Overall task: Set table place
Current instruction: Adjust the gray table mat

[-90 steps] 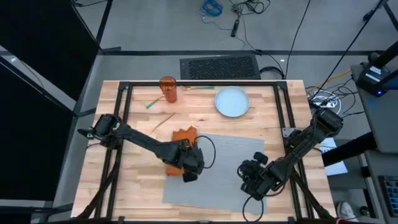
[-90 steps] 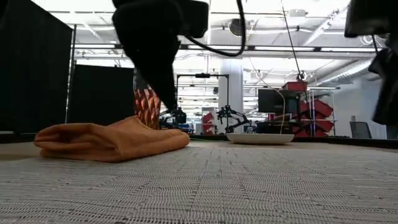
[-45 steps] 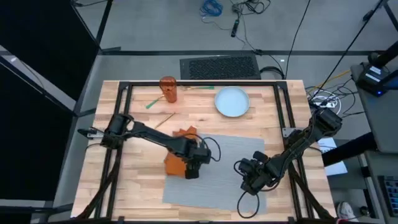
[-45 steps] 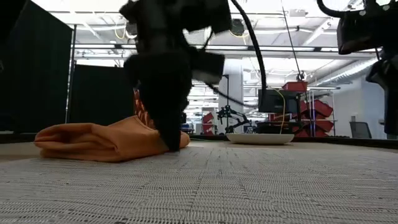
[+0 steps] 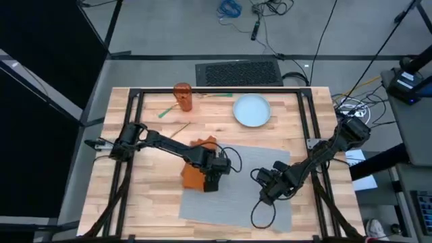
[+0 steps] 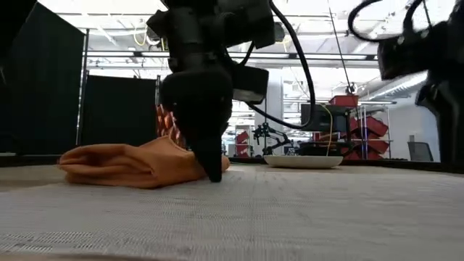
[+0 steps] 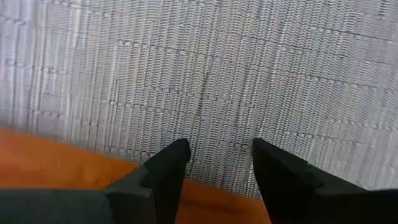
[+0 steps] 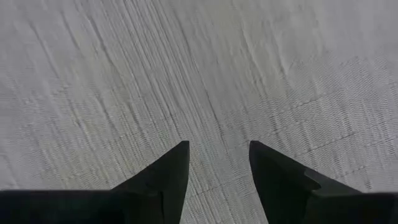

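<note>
Over the placemat (image 5: 236,182) — both tools, left (image 7: 214,158) and right (image 8: 214,155), fingers apart.

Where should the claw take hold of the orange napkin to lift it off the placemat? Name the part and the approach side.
Grip the orange napkin at its thick folded edge lying on the grey placemat, coming straight down from above. It lies low and crumpled, so only that raised fold offers something to pinch. The left claw is open right over that edge; the right claw, also open, is over bare mat.
</note>
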Available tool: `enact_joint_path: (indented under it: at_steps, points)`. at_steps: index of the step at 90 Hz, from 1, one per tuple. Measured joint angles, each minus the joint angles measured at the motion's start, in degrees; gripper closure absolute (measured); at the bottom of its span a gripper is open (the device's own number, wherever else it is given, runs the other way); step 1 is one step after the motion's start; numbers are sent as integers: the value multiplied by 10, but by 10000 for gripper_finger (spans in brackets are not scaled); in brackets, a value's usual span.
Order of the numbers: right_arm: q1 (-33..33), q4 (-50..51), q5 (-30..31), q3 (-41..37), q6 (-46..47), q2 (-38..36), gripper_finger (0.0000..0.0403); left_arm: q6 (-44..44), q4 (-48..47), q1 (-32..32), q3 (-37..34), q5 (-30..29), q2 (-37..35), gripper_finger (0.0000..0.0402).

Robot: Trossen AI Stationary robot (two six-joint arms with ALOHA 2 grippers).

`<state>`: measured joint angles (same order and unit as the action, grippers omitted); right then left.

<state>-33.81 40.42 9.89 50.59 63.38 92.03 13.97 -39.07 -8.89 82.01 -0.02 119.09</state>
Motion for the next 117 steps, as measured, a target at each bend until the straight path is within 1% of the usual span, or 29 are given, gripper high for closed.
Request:
enact_joint_path:
  at_steps: [20, 54, 65, 90, 117]
  points:
    - [35, -65, -15, -55, -16, -3, 250, 6, -3, 2, -1, -13, 0, 233]
    - [91, -108, -6, -59, -98, -1, 250, 23, -38, -3, -22, -32, -1, 233]
    - [106, -120, -7, -59, -116, 0, 250, 35, -38, -8, -28, -53, -1, 233]
    - [115, -122, -10, -59, -126, 0, 250, 42, -61, -23, -29, -98, -1, 233]
    - [106, -146, -3, -60, -117, 1, 250, 68, -66, -40, -29, -117, -1, 233]
